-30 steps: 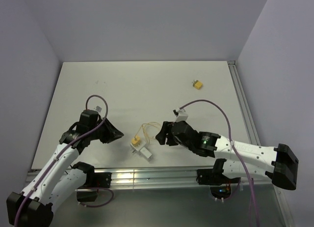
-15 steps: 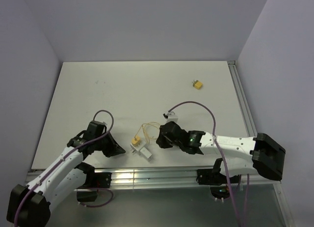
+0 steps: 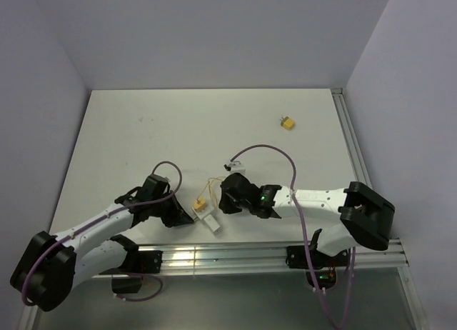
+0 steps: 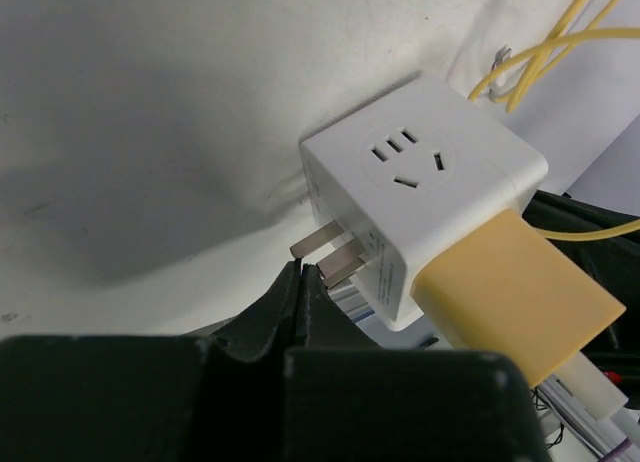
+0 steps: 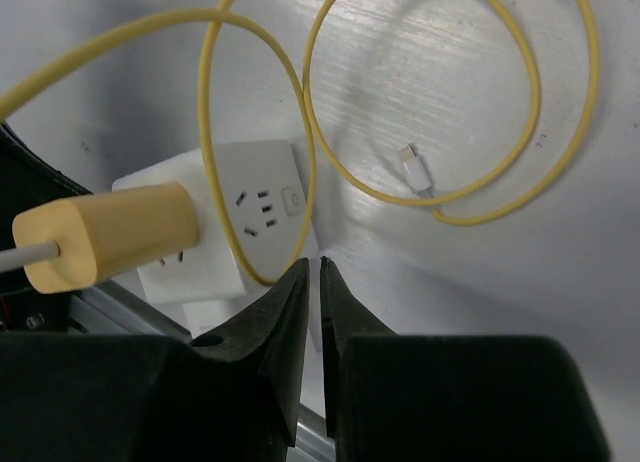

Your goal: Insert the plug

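The plug (image 3: 287,122), a tiny yellow block with a dark end, lies alone at the far right of the white table (image 3: 178,130), well away from both arms. Near the front edge stands a white socket cube (image 3: 211,221) (image 4: 430,182) (image 5: 225,232) with a yellow connector (image 3: 200,203) (image 4: 510,292) (image 5: 105,232) stuck in it and a thin yellow wire loop (image 3: 214,183) (image 5: 450,102). My left gripper (image 3: 187,217) (image 4: 302,269) is shut, its tip against the cube's metal prongs. My right gripper (image 3: 223,201) (image 5: 311,265) is shut with nothing in it, right beside the cube and wire.
An aluminium rail (image 3: 235,255) runs along the near edge just in front of the cube. Another rail (image 3: 353,158) borders the table's right side. Purple walls enclose the left, back and right. The wire's small white end (image 5: 413,169) lies on the table.
Both arms have dropped in toward the white cube, the left moving right and nearer, the right moving left. Both grippers have closed.
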Tool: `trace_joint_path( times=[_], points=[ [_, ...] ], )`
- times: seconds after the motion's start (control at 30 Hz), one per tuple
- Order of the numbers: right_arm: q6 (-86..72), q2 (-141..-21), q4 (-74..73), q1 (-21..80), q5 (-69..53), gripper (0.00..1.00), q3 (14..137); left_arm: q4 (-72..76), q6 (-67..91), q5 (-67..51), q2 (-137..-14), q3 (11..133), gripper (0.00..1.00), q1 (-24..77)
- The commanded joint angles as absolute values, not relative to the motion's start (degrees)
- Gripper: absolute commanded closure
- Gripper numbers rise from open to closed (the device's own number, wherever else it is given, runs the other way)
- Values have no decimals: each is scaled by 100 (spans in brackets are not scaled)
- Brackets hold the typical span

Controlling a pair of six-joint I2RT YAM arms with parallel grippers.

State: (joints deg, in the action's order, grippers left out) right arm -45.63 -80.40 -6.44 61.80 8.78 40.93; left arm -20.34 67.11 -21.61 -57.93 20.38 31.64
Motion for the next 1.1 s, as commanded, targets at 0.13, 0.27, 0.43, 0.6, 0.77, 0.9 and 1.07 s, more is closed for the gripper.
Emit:
trace_joint_path(
  times=[0.13,0.27,0.43,0.6,0.77,0.9,1.07],
  points=[
    [-4254,-8437,-422,6073,844,83,4631,-1521,6636,-2004,-6248,2294,100,3173],
    [-4210,-8569,-238,6073,502,86,4658,-1591,6381,-1846,-6591,2583,100,3068],
    [-4306,-8578,-44,6091,176,87,4544,-1441,6197,-1635,-6881,2900,100,2909],
    [-4377,-8508,174,6126,27,87,4527,-1160,5863,-1775,-7575,3365,100,2830],
    [-4281,-8342,-295,6109,648,84,4649,-1379,5713,-1486,-7779,3639,100,2795],
    [-4210,-7981,-896,5986,1211,77,4615,-1922,5678,-871,-7261,3604,97,2725],
    [-4079,-7340,-976,5397,1029,67,4211,-2408,5757,-379,-6417,3419,91,2698]
  ],
)
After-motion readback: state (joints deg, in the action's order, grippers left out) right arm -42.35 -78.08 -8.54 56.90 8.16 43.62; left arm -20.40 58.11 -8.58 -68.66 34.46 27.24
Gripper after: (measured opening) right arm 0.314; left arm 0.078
